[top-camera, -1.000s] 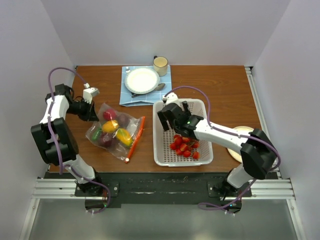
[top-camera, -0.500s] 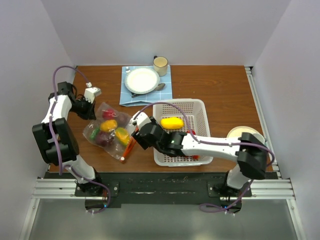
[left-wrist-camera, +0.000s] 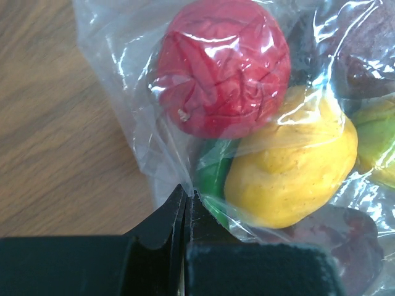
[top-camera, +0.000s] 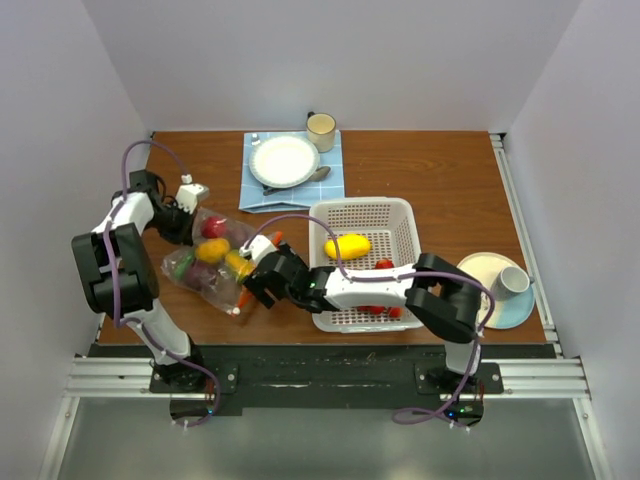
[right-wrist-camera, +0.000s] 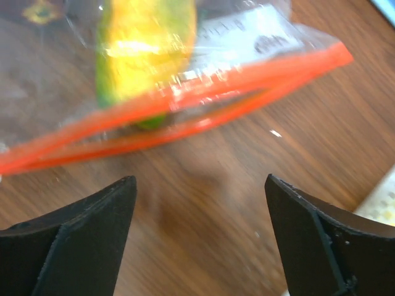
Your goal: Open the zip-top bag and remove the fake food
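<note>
clear crinkly plastic of the zip-top bag (top-camera: 213,262) is seen lying on the wooden table (top-camera: 430,170), near the white basket (top-camera: 365,206) and to its left. most of the fake food (left-wrist-camera: 222,65) is packed inside it: red, yellow, green and maroon pieces. a fold of film at the bag's far corner is pinched between the closed jaws of the left gripper (left-wrist-camera: 185,198). the right gripper (right-wrist-camera: 197,191) is held with its fingers spread wide just short of the orange-red zip strip (right-wrist-camera: 185,102), with nothing between them. the strip's two lips appear parted into a narrow slit. a yellow piece (top-camera: 347,245) and some small red pieces (top-camera: 385,264) are lying in the basket.

several slips can be expected from here. the mouth is only narrowly open, so a finger could be run over the strip instead of into it, and the lips pressed shut. the anchor is a thin pinch of slick film — if the bag is pushed or tugged hard, the film may be pulled free and the whole bag dragged along the table. the pieces are glossy and rounded, so one gripped through the plastic could be squeezed deeper into the bag — or popped out onto the table.
</note>
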{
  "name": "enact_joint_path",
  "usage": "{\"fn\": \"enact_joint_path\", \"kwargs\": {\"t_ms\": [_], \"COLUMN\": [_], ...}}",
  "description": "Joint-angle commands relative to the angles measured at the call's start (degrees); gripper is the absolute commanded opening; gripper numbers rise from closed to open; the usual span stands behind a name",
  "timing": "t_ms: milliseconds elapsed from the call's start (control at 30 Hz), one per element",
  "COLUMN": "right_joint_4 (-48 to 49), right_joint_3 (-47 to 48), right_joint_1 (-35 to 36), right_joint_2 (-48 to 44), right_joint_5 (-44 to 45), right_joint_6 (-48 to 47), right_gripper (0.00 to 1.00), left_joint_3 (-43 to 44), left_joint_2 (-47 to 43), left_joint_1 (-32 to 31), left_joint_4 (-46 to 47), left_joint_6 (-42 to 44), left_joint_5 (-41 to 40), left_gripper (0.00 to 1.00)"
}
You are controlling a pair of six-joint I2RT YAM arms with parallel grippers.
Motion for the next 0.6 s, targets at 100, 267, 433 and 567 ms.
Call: {"fn": "enact_joint_path", "kwargs": {"t_ms": [100, 267, 433, 567], "right_joint_4": [7.37, 9.48, 9.04, 9.56], "right_joint_3": [6.86, 9.67, 13.10, 12.49], "right_joint_1": [-0.02, -0.11, -1.60, -2.75], "right_joint_2": [4.21, 8.51, 13.00, 14.41], "right_joint_5": [-5.03, -5.74, -6.44, -8.02], "right_joint_6": [1.15, 1.15, 3.26, 5.72], "right_gripper": [0.96, 0.99, 0.99, 0.95], "left_joint_3": [-2.08, -1.82, -2.17, -1.82], "left_joint_2": [-2.77, -3.03, -4.52, -5.49], "left_joint_1": [-2.99, -3.61, -5.02, -5.19], "left_joint_4": [1.19, 0.31, -1.45, -2.94], "left_joint_6": [-0.65, -1.00, -0.47, 0.49], "left_joint_5": [-0.96, -0.61, 0.18, 0.27], "left_gripper": [0.00, 0.00, 0.00, 0.00]}}
